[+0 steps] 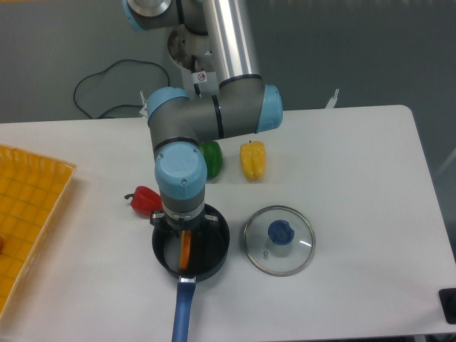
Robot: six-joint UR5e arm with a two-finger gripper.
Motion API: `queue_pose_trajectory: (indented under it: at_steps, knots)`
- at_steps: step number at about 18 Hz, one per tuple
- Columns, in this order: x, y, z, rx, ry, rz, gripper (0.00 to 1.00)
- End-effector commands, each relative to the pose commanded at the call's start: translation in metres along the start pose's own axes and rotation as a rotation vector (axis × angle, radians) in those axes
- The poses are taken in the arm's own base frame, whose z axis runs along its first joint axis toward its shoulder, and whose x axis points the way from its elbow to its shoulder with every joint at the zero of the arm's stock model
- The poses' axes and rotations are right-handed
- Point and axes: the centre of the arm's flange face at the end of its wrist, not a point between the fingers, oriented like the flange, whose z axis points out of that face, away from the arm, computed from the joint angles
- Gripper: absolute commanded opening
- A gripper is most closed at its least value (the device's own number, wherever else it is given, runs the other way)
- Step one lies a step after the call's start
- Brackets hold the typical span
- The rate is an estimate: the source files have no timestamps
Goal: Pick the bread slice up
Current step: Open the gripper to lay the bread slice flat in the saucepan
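Bench [356, 157] was seen white. Arm was grey w/ light-blue joint caps. Pan [214, 256] was black, w/ blue handle. Bread slice [185, 249] was shown edge-on, orange. Peppers were noted: red [144, 201], green [211, 157], yellow [253, 159]. Lid [279, 239] was clear glass w/ blue knob. Tray [28, 214] was yellow-orange, grid-patterned.

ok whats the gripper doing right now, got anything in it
Gripper: shut on the bread slice, held on edge over the pan.

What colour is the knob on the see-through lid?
Blue. The round knob sits in the middle of the clear glass lid, shown by the fixed camera.
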Motion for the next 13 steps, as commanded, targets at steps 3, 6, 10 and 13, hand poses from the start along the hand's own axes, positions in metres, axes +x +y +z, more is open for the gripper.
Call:
queue_pose_trajectory:
  at_steps: [3, 6, 10, 13]
  knots:
    - [-0.007, 0.001, -0.015, 0.019, -0.008, 0.007, 1.00]
    - [-0.008, 0.001, -0.021, 0.022, -0.040, 0.070, 1.00]
    - [-0.013, 0.001, -0.029, 0.008, -0.095, 0.121, 1.00]
    - [-0.010, 0.002, -0.027, -0.008, -0.101, 0.151, 1.00]
